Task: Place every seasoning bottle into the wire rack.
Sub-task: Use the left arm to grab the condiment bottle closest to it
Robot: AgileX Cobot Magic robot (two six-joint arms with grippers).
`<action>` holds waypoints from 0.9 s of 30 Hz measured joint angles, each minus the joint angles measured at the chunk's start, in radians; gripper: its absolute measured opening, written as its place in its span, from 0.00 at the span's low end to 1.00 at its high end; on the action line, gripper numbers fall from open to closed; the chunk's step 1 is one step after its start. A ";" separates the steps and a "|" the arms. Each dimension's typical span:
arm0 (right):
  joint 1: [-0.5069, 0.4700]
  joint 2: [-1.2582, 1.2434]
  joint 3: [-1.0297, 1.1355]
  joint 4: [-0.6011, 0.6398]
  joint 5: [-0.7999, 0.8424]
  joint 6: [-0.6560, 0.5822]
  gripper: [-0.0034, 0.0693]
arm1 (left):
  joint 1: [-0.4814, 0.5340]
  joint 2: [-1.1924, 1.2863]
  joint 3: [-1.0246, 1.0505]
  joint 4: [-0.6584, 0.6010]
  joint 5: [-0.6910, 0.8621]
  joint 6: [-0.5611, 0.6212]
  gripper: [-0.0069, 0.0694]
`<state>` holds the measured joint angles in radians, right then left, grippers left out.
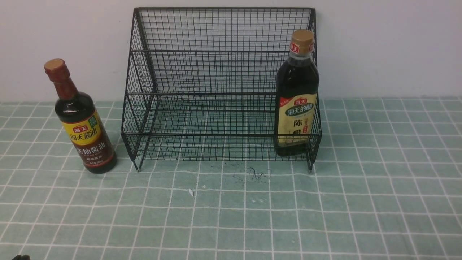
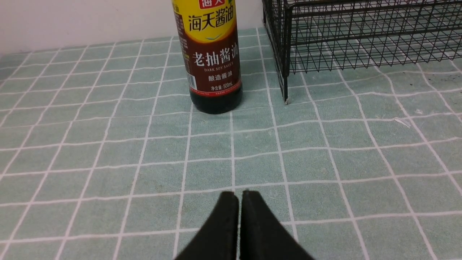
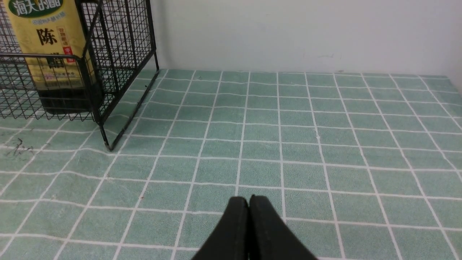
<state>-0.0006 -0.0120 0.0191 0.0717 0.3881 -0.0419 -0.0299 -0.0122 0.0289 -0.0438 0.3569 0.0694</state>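
Waiting outside the wire rack is the slim bottle with the dark red cap. It stands upright on the green checked cloth, just beside the rack's left wall and close to its front left leg. The wider bottle with the tan cap is already inside, upright in the lower front tier against the rack's right end, so by my reckoning half the job is done.

Both arms sit well back from the rack. The left gripper has its jaws pressed together and holds nothing, with the slim bottle straight ahead of it. The right gripper is likewise closed and empty, off the rack's right front corner.

The first hazard is those closed jaws: if the left arm advances without spreading them, it will likely nudge the bottle instead of straddling it. A tall, narrow bottle on a slightly rippled cloth tips easily, probably against the rack's side wall.

A grip taken high on the tapering neck could let the heavy body swing or slide. A grip on the glossy label looks safer, though it may be slippery.

The front rail is the next trap. If the base is not lifted clear of it, the bottle could catch and drag the light rack on its short legs, unsettling the bottle already inside.

Setting down toward the rack's left end keeps the two bottles apart.
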 joint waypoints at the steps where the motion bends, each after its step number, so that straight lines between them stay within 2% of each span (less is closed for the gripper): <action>1: 0.000 0.000 0.000 0.000 0.000 0.000 0.03 | 0.000 0.000 0.000 0.000 0.000 0.000 0.08; 12: 0.000 0.000 0.000 0.000 0.000 0.000 0.03 | 0.000 0.000 0.000 -0.005 -0.018 -0.001 0.08; 24: 0.000 0.000 0.000 0.000 0.000 0.000 0.03 | 0.000 0.000 0.000 -0.329 -0.373 -0.097 0.08; 27: 0.000 0.000 0.000 0.000 0.000 0.000 0.03 | 0.000 0.000 0.000 -0.383 -0.578 -0.110 0.08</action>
<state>-0.0006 -0.0120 0.0191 0.0717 0.3881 -0.0419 -0.0299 -0.0122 0.0289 -0.4268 -0.2209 -0.0405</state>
